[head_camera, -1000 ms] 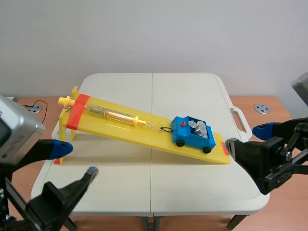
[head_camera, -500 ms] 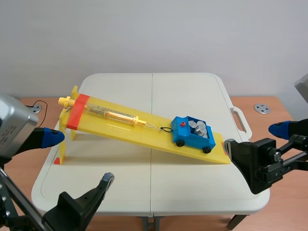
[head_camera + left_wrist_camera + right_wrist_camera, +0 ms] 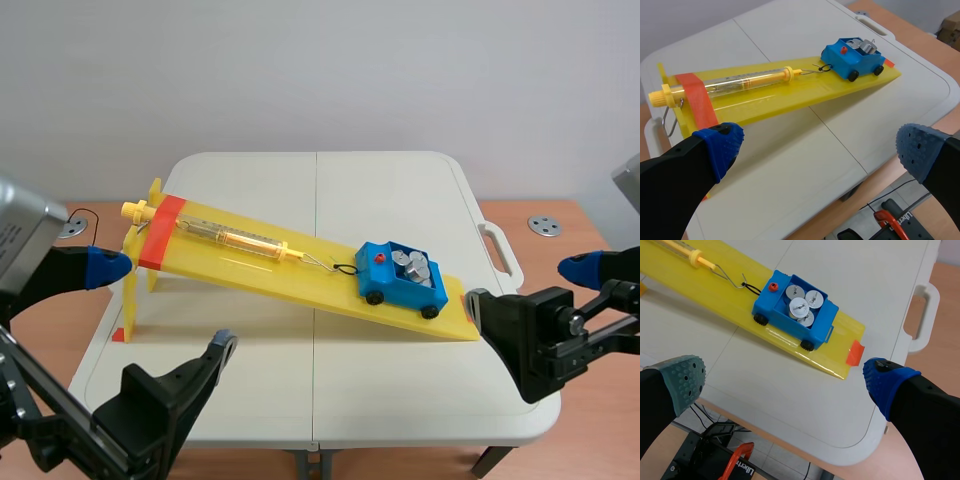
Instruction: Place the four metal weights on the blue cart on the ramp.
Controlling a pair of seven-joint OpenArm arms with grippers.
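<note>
Since four metal weights point(image 3: 801, 305) sit packed close inside the blue cart point(image 3: 794, 311), the job looks done to me. The cart stands low on the yellow ramp point(image 3: 250, 268), near its bottom end, at about 3 o'clock from the middle of the white table point(image 3: 380, 400). A thin wire hook joins the cart's nose to the spring scale point(image 3: 235, 238), which lies up the ramp at 10 o'clock from the cart.

The left gripper point(image 3: 820, 150) has its fingers wide apart and holds nothing. The cart is far ahead of it, at 1 o'clock. The right gripper point(image 3: 785, 380) has its fingers wide apart too, with nothing in them. The cart is ahead of it at 12 o'clock, not touching.

The best thing now is to keep both arms off the ramp. A bump could shake the cart, tip a weight out or pull the hook loose. Go slow, and go back, not forward
</note>
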